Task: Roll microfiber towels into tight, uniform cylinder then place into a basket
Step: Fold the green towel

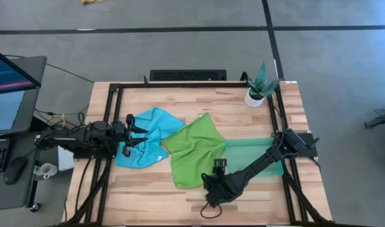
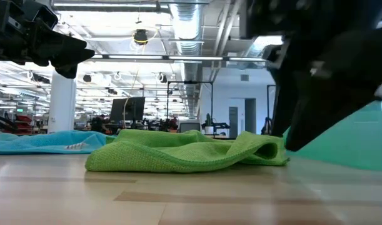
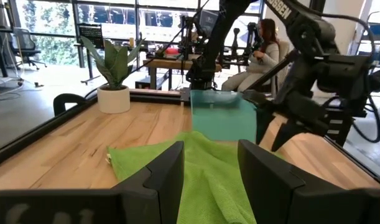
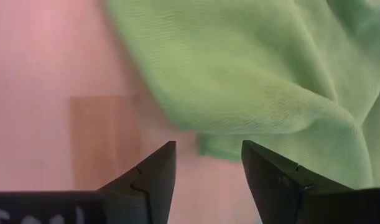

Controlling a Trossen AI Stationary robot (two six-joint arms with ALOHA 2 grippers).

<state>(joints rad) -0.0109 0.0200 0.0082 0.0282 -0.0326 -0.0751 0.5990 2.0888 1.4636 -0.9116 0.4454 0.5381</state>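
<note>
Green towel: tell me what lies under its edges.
The green towel overlaps the blue towel on one side and meets the basket on the other. Elsewhere bare table shows; anything under its middle is covered.

High view: overhead, straight down, whole table (image 1: 148, 195). Low view: tabletop level. Wrist views: close, forward. All share green towel (image 1: 193, 149).

Left arm: dark, six-jointed, held raised and reaching inward from the left side of the bench; its two-finger end effector (image 1: 137, 132) has fingers parted with nothing between them. Right arm: dark, six-jointed, stretched diagonally from its base at the right edge toward the front centre; its end effector (image 1: 212, 187) points downward, fingers (image 4: 153, 174) apart, empty.
</note>
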